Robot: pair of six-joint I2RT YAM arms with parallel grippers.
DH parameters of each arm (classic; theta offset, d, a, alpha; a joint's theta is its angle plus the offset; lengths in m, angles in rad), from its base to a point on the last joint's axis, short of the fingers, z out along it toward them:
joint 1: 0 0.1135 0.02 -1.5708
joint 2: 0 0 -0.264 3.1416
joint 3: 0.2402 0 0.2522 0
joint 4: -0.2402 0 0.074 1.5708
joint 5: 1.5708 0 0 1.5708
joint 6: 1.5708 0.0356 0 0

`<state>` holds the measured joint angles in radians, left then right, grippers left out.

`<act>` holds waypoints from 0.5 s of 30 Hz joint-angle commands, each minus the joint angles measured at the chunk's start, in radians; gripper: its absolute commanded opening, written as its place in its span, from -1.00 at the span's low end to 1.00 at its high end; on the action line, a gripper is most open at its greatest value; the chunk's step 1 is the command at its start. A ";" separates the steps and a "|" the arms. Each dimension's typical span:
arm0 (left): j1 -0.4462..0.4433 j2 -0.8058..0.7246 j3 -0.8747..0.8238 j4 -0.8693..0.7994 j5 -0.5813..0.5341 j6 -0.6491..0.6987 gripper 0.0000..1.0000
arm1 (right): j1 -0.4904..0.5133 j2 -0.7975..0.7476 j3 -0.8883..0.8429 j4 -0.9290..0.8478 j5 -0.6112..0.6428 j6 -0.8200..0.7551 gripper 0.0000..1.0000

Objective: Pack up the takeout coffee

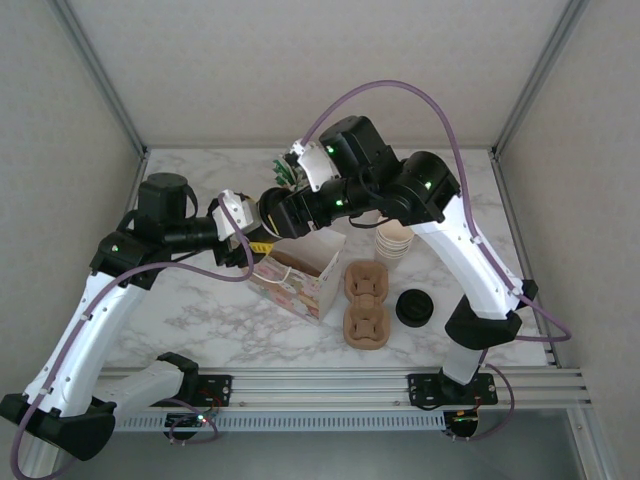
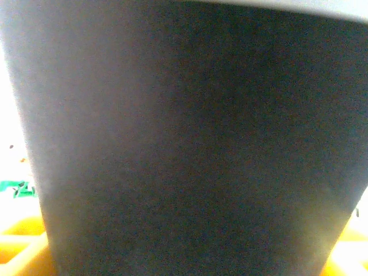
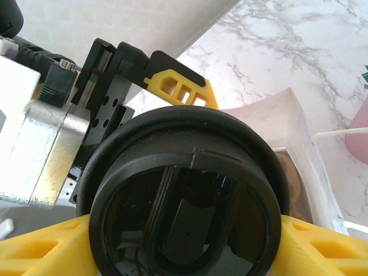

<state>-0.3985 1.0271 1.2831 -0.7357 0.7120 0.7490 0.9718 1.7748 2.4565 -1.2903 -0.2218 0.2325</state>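
Marble worktop, bag standing open. Coffee: aloft near the bag mouth, pinched at its wall by left tool. Right tool: straddling its top, grip undeterminable. Step, as judged: handover. Next calls for: firm right grip, left release, upright lowering into bag.

Takeout coffee: lid's lower edge cut off, cup hidden beneath it.
Bag: inside mostly behind that lid.
Left wrist: dark blur, nothing readable.
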 commanded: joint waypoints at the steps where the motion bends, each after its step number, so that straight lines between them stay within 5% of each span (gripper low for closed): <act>1: -0.014 -0.010 0.029 0.023 0.036 0.018 0.42 | 0.001 0.021 -0.018 0.011 -0.004 0.014 0.36; 9: -0.013 -0.010 0.032 0.021 0.018 0.007 0.50 | 0.002 0.008 -0.020 0.011 0.079 0.006 0.26; 13: -0.013 -0.018 0.034 0.034 -0.011 -0.014 0.73 | 0.002 -0.022 -0.048 0.023 0.126 -0.008 0.25; 15: -0.013 -0.022 0.034 0.048 -0.030 -0.037 1.00 | 0.002 -0.036 -0.059 0.021 0.154 -0.014 0.25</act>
<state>-0.3988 1.0260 1.2861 -0.7223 0.6945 0.7334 0.9730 1.7748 2.4145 -1.2770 -0.1394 0.2302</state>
